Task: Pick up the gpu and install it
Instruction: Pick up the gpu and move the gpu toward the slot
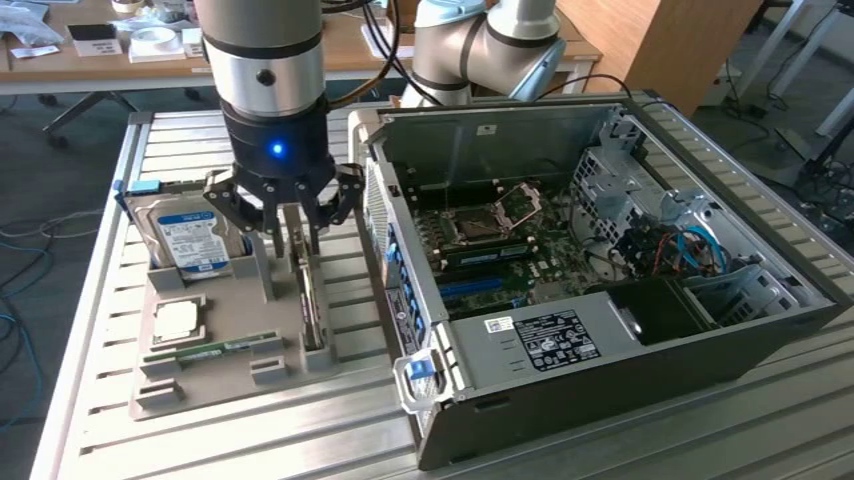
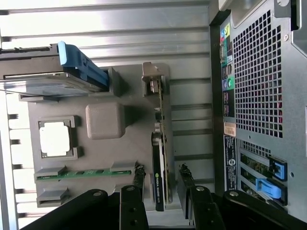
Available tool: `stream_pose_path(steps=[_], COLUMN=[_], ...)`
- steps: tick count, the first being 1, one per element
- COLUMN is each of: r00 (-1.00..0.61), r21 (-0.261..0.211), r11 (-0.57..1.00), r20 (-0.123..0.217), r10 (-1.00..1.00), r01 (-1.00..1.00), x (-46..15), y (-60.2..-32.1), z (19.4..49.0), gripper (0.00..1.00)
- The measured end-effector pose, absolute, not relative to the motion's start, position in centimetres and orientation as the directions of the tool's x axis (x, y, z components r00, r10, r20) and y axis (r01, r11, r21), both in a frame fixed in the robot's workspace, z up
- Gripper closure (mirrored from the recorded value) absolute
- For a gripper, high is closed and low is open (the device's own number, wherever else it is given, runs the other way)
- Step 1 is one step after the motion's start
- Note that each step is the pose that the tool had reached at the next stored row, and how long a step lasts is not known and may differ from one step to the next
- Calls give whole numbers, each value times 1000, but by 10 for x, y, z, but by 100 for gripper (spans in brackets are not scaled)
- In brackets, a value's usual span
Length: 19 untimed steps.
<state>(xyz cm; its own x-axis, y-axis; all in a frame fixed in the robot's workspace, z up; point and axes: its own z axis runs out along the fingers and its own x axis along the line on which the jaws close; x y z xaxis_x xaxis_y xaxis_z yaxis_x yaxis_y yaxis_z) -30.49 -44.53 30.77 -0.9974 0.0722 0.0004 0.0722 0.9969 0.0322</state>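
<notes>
The gpu (image 1: 312,305) stands on its long edge in a slot of the grey parts tray (image 1: 200,392), just beside the open computer case (image 1: 601,260). In the wrist view the gpu (image 2: 159,139) is a thin dark card with a green edge and a pale metal bracket at its far end. My gripper (image 1: 296,275) hangs straight down over it, open. One finger (image 2: 139,179) is on each side of the card's near end, with a small gap to the card on both sides. My gripper (image 2: 161,179) holds nothing.
On the tray also rest a hard drive (image 1: 184,238) standing upright, a CPU (image 1: 176,320) and a RAM stick (image 1: 214,350). The case lies open with its motherboard and blue slots (image 1: 474,288) exposed. Its rear panel (image 2: 259,96) is close beside the tray. A slatted metal table (image 1: 94,300) carries everything.
</notes>
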Motion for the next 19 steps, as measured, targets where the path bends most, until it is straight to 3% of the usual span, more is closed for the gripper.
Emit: stream_pose_path(steps=[19], r00=[-997], r21=[32], r11=[997], r20=[0], r10=[72], r01=[72], x=[-305], y=[-445], z=[302], gripper=[58])
